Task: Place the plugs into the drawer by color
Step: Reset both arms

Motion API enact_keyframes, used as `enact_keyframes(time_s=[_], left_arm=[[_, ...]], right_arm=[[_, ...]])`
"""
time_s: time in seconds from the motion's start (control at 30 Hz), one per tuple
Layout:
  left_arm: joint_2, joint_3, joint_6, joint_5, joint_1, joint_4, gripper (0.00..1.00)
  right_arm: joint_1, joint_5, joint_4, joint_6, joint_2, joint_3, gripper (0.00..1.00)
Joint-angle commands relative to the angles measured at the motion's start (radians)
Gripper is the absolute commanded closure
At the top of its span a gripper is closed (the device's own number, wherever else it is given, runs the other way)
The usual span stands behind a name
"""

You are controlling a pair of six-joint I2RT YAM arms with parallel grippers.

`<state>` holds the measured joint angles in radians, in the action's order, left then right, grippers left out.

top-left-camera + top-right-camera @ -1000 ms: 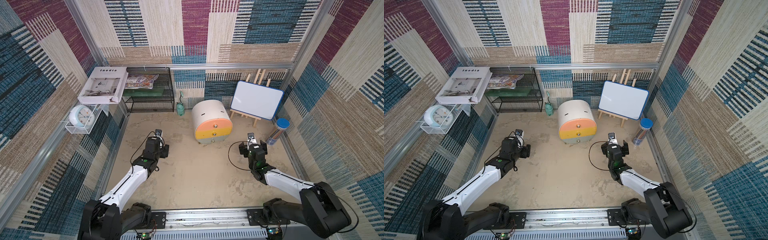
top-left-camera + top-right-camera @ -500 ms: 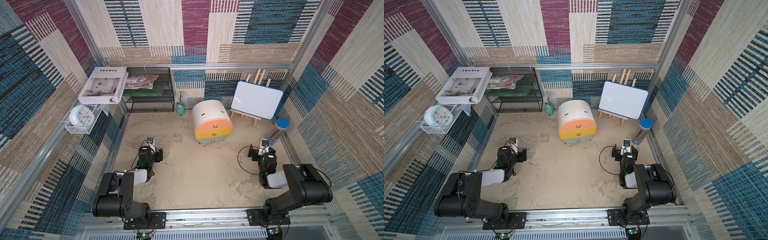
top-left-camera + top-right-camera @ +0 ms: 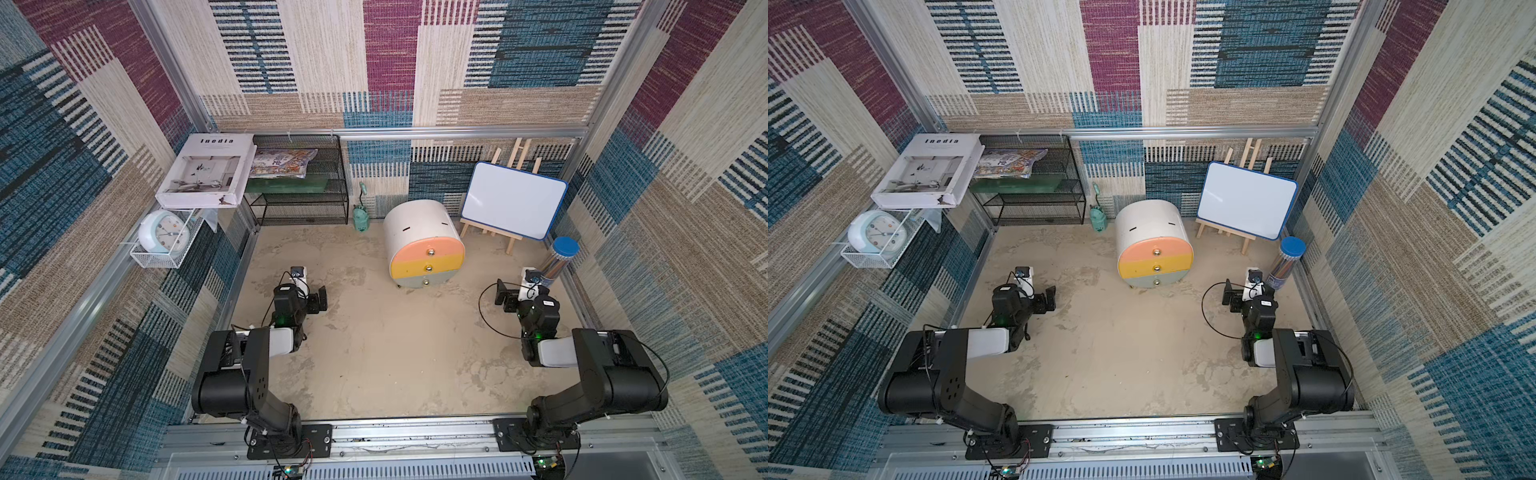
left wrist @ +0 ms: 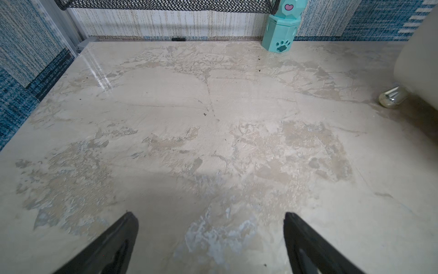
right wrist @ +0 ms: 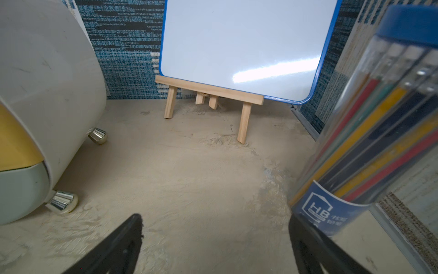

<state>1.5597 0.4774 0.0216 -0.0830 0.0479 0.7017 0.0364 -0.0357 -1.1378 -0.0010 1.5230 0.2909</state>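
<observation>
Nearest the base, the left gripper (image 4: 208, 214) and the right gripper (image 5: 214, 217) both hang low over the tabletop (image 3: 395, 365), jaws spread wide with nothing in either. Further out, the 3-drawer cabinet (image 3: 424, 249) sits with all 3 fronts shut and no plugs show in any view, so I judge them stowed inside. Watch the pencil tube (image 5: 379, 118) standing just beside the right gripper: a careless swing from there would topple it.
</observation>
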Motion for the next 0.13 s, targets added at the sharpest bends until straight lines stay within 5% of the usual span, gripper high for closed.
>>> enact_keyframes(time_s=[0.0,0.1], left_arm=[[-0.005,-0.002,-0.009,-0.014,0.001,0.014,0.01],[-0.010,-0.009,-0.009,-0.014,0.001,0.023,0.01]], right_arm=[[-0.003,0.030,0.033,-0.013,0.009,0.019,0.00],[0.000,0.031,-0.003,-0.014,-0.012,-0.010,0.01]])
